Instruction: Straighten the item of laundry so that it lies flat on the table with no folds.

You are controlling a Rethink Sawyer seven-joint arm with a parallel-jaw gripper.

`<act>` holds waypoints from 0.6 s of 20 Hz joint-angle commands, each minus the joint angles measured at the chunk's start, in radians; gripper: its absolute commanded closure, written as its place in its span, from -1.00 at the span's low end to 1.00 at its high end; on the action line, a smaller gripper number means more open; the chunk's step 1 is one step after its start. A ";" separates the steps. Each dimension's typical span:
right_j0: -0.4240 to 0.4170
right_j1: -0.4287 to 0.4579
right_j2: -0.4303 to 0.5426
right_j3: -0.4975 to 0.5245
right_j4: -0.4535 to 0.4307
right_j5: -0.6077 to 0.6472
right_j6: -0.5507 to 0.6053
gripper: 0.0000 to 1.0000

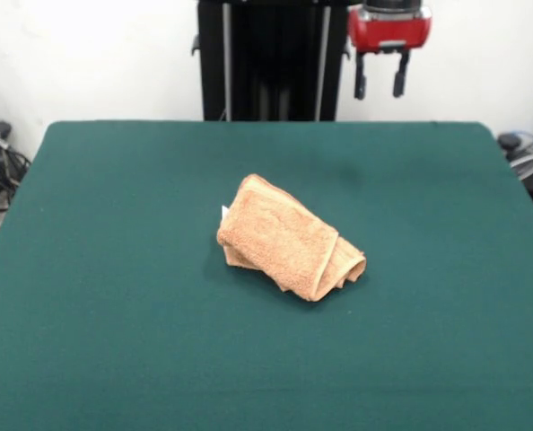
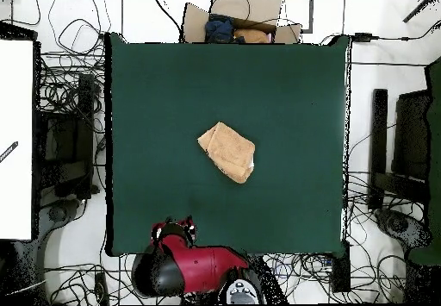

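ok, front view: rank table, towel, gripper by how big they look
1. The table, by far the largest; it fills most of the view.
2. The towel, a folded bundle near the table's centre.
3. The gripper, smallest as seen, but it hangs farther from the camera, so its true size against the towel is unsure.
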 commanded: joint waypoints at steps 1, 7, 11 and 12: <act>0.028 0.055 -0.027 0.013 -0.029 -0.088 0.176 -1.00; 0.037 0.066 -0.038 0.015 -0.026 -0.106 0.177 -1.00; 0.037 0.079 -0.042 0.017 -0.027 -0.124 0.177 -1.00; 0.039 0.083 -0.045 0.017 -0.026 -0.131 0.177 -1.00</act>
